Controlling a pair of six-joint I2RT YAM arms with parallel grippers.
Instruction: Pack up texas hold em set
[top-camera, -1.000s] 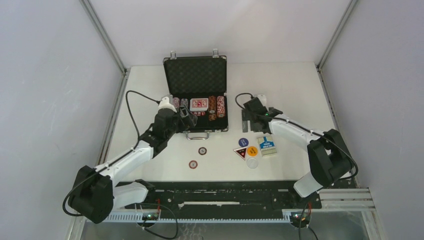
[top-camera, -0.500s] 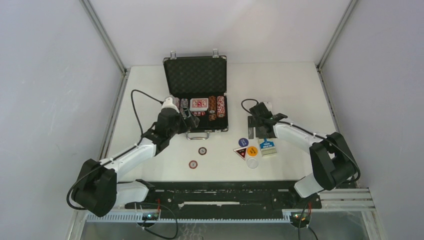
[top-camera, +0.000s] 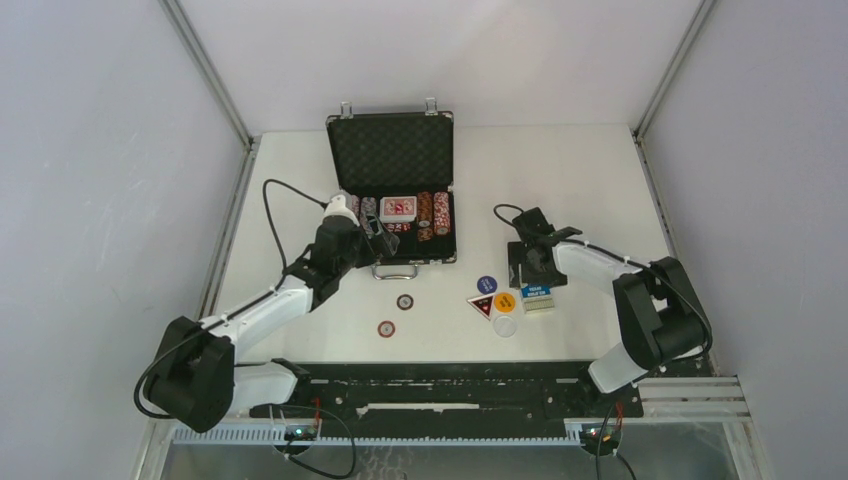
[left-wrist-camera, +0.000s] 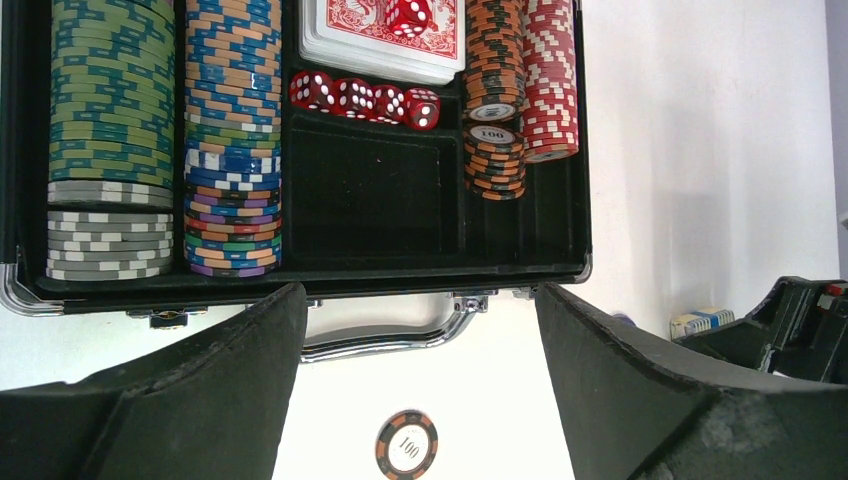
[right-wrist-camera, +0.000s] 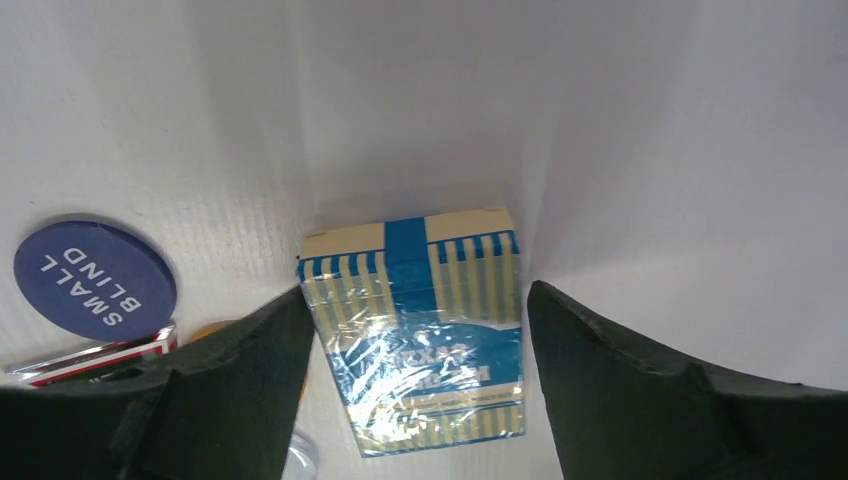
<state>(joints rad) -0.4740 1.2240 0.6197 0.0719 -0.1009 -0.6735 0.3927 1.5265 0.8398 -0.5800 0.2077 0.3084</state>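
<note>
The black silver-edged case (top-camera: 390, 150) lies open at the table's far middle. Inside it are rows of striped chips (left-wrist-camera: 230, 130), a red deck (left-wrist-camera: 350, 35) and red dice (left-wrist-camera: 365, 98). My left gripper (left-wrist-camera: 420, 300) hangs open over the case's metal handle (left-wrist-camera: 390, 335), with a loose chip (left-wrist-camera: 406, 446) on the table below it. A second loose chip (top-camera: 386, 328) lies nearer. My right gripper (right-wrist-camera: 418, 295) is open, its fingers on either side of the blue deck (right-wrist-camera: 415, 330), apart from it.
Dealer buttons lie left of the blue deck: a blue "small blind" one (right-wrist-camera: 95, 280), an orange one (top-camera: 504, 302), a red triangular one (top-camera: 481, 305) and a pale one (top-camera: 505, 325). White walls and metal posts ring the table.
My right gripper has swung from beside the case toward me and now sits over the blue deck. The left arm has barely shifted.
</note>
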